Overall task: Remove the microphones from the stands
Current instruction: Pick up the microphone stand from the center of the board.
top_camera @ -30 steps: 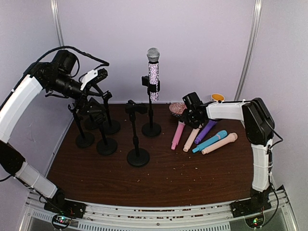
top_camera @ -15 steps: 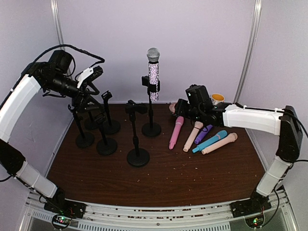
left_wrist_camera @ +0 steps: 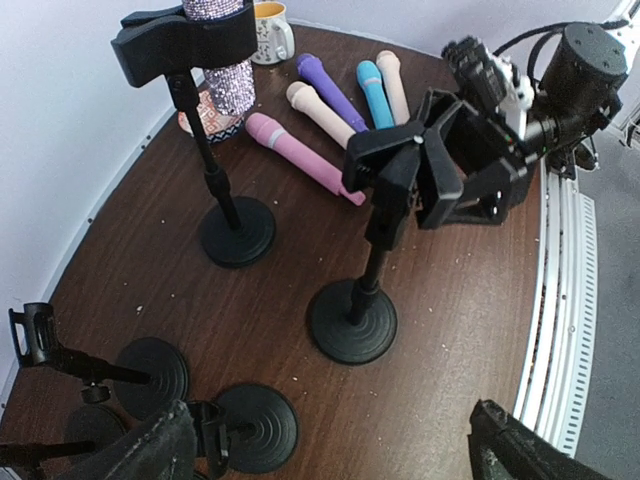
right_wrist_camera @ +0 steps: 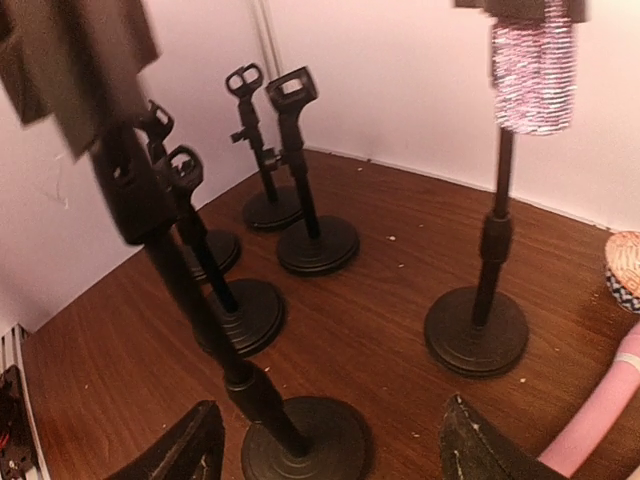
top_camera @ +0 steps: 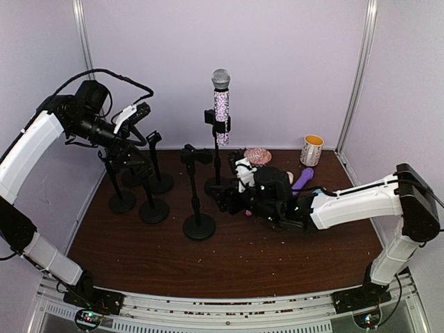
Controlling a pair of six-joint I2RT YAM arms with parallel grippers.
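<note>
Glittery microphone (top_camera: 221, 111) sits upright, clipped in its stand (top_camera: 218, 184). My right end effector (right_wrist_camera: 330, 412) is open, raised beside the empty front stand. My left end effector (left_wrist_camera: 330, 420) is open, raised.

On my right wrist camera the glittery microphone (right_wrist_camera: 533, 75) is cut off by the top edge and the nearest stand (right_wrist_camera: 310, 445) is smeared with blur, while from above my right arm (top_camera: 354, 201) hides most of the loose microphones (top_camera: 302, 179) near the table's right edge.
</note>
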